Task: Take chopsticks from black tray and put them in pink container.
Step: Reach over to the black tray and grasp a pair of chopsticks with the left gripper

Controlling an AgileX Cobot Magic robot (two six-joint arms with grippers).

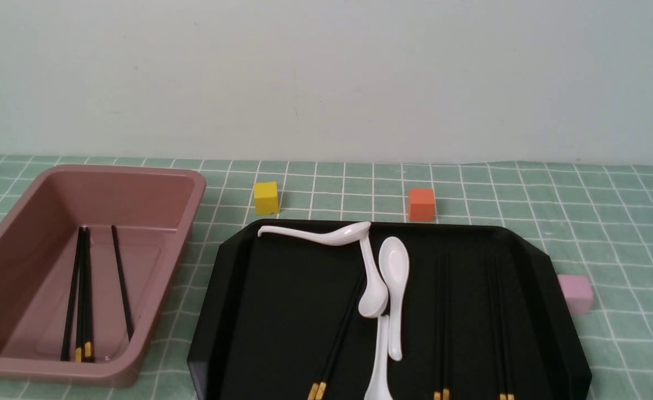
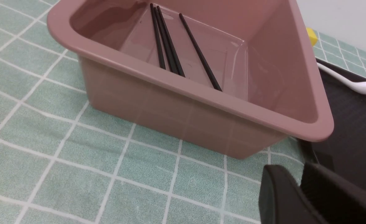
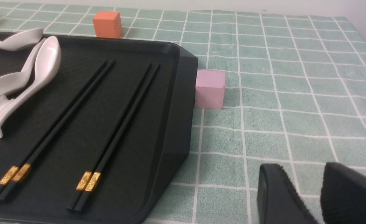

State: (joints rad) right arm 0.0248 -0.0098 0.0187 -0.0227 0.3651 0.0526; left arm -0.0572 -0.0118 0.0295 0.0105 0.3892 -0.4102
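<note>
While left claw [image 2: 295, 179] hovers by pink container [image 2: 201, 118], right claw [image 3: 306, 177] hovers by black tray

The pink container [image 1: 38, 366] is open on top and nothing blocks the way in. Some chopsticks [image 1: 85, 289] lie along the left part of its floor, and one lies further right. Between it and the black tray [image 1: 232, 311] only a narrow strip of worktop [image 1: 182, 311] is free. The tray's left part is bare, while white spoons [image 1: 393, 278] crowd its middle. A pink cube [image 1: 574, 293] stands just beside its right edge.
</note>
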